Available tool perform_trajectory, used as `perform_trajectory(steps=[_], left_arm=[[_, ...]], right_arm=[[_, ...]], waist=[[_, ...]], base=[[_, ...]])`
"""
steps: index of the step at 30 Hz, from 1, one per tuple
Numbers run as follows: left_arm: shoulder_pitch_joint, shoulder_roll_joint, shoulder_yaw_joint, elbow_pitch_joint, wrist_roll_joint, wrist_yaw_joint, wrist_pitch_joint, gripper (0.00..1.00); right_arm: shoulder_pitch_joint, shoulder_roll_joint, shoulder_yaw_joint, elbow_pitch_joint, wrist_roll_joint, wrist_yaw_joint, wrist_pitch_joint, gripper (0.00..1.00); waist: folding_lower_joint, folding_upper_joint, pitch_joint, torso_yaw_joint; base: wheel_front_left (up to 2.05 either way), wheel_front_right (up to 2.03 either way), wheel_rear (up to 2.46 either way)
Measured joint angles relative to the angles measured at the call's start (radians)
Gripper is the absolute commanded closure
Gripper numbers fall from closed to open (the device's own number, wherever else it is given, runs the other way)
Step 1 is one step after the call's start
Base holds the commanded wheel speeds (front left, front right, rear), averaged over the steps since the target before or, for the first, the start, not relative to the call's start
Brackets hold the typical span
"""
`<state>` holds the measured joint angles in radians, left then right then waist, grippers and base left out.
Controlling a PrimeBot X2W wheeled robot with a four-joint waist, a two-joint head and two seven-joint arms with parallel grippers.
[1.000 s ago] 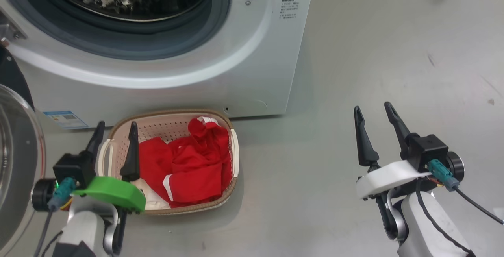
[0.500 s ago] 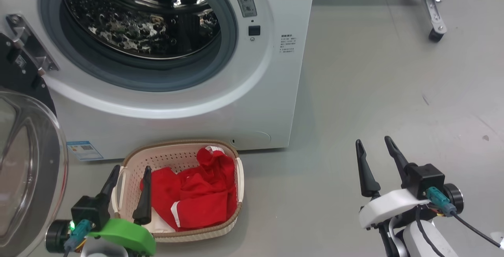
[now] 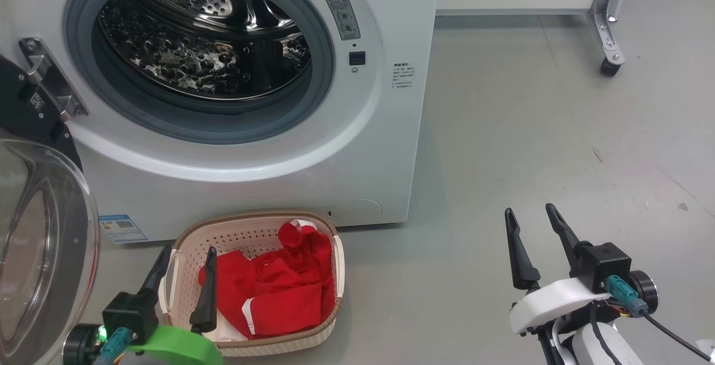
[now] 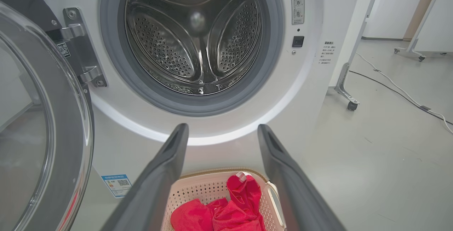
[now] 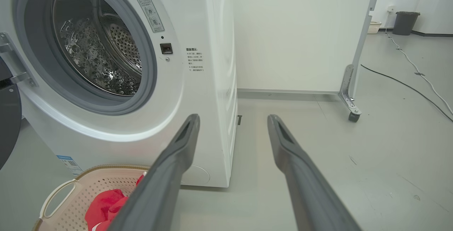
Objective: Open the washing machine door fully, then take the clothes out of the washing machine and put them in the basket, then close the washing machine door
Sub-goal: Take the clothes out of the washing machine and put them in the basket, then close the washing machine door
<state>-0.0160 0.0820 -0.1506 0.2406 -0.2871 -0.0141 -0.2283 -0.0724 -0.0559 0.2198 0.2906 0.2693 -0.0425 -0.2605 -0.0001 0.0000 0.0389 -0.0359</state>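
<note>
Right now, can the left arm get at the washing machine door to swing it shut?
Probably yes. The washing machine door stands open just left of the left gripper, which is open and empty, with nothing between them. The basket sits on the gripper's other side, out of the way.

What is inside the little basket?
Red clothes with white trim lie heaped in the basket. Whatever is beneath them is covered, and the left tool hides one part.

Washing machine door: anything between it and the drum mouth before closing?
Nothing sits in the grey-gasketed drum mouth; the bright red clothes lie in the cream perforated basket on the floor below it. The left gripper, jaws open, hovers beside the black-rimmed glass door and may lie in its swing.
</note>
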Motion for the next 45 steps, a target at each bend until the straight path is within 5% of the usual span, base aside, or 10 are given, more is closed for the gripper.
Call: perform_trajectory(steps=[45], left_arm=[[0.089, 0.021, -0.022, -0.175, 0.024, 0.041, 0.105, 0.0]], right_arm=[[0.024, 0.007, -0.016, -0.018, 0.0, 0.006, 0.0, 0.0]], waist=[[0.0, 0.0, -0.008, 0.005]], base=[[-0.34, 0.34, 0.0]])
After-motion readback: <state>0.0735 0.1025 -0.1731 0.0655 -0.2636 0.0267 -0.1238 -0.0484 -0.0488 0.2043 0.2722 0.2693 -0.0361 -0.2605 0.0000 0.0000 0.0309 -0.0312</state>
